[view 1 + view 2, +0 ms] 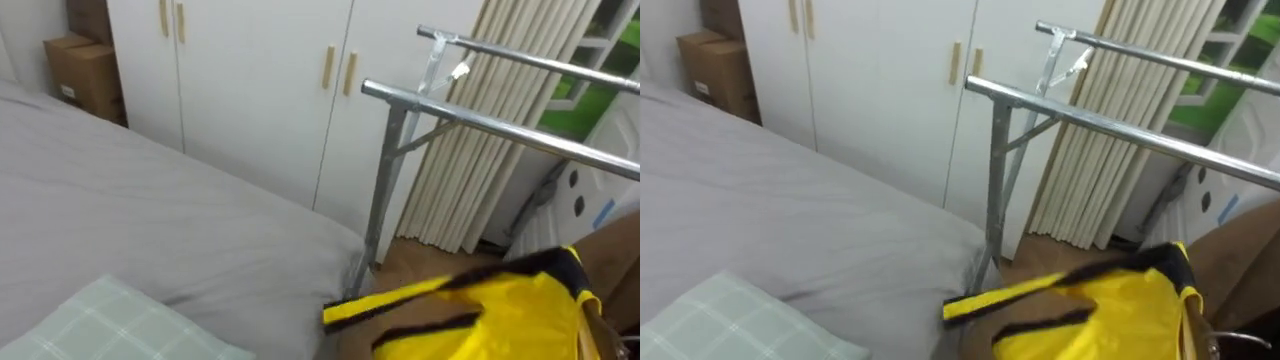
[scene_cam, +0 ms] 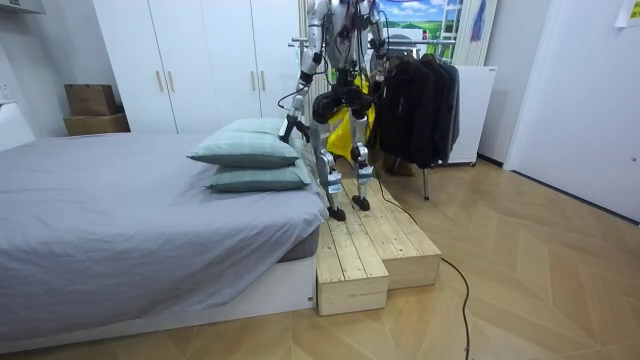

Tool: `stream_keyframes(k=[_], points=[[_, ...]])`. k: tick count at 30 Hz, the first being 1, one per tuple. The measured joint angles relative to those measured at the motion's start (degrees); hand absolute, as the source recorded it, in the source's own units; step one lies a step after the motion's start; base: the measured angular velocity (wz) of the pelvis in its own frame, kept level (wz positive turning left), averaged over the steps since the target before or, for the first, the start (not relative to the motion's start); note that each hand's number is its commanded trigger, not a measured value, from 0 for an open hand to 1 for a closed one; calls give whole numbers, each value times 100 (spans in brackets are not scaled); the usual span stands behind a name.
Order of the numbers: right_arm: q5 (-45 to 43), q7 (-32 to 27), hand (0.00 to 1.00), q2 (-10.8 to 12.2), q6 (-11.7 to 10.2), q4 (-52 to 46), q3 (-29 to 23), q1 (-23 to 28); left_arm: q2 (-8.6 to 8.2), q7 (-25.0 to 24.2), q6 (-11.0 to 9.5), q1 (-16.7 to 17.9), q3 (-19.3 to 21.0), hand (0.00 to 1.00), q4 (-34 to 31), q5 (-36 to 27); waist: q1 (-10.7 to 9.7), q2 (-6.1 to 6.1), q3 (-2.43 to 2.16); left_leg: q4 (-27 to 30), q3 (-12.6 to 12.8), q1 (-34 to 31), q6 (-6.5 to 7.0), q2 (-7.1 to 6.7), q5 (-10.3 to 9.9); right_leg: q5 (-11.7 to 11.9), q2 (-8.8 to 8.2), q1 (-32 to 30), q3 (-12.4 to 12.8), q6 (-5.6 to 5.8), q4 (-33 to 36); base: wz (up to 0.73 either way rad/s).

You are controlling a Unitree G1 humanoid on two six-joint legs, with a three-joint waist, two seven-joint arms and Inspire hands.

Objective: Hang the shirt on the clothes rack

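The yellow shirt [image 1: 500,305] lies low at my right in the eye views. It is bunched, with black trim along its edges. Its long axis slants from lower left to upper right. The narrow black-edged end points left, toward the corner of the bed [image 1: 150,220], and the broader end rises toward the right edge of the view. It sits below the nearer bar of the metal clothes rack [image 1: 500,125] and does not touch it. Both bars that I see from above are bare.

In the room view I stand on a wooden platform [image 2: 370,250] beside the bed, my back mostly to the camera. The shirt shows as a yellow patch in front of my legs, between me and the dark clothes [image 2: 420,105] hanging on the rack.

My left hand [image 2: 292,127] appears in the room view at the end of a bent arm on that view's left, by the pillows and apart from the shirt. I cannot tell how far its fingers are open. My right hand is closed and carries the shirt.

Ahead of me are a white wardrobe [image 1: 250,90] and a pale curtain [image 1: 480,180] behind the rack. A pillow [image 1: 110,320] lies at my lower left.
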Motion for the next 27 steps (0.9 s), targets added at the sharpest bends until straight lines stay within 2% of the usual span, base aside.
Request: stream_keyframes(k=[3,8,14,27], points=[[18,-149,100,2,32,23,0,36,10,24,3,0,4,0,89,-49,-30,48,7,19,121,0,-42,81,-30,47,47,-57,-56,-51,8,-21],[16,-369,100,7,35,26,-14,239,23,61,3,3,93,0,154,-33,-67,63,21,36,200,-40,-79,140,-46,41,85,-100,-61,-92,88,-10],[18,-550,100,7,32,-49,-46,281,30,61,3,10,128,0,151,-21,-60,58,23,117,264,-41,-101,161,-64,-65,103,-168,-6,-110,55,-4],[14,-722,100,6,-21,-342,-51,119,50,93,3,24,124,0,144,-36,-6,59,24,69,246,-1,-97,158,-57,-71,115,-157,-43,-131,50,0]])
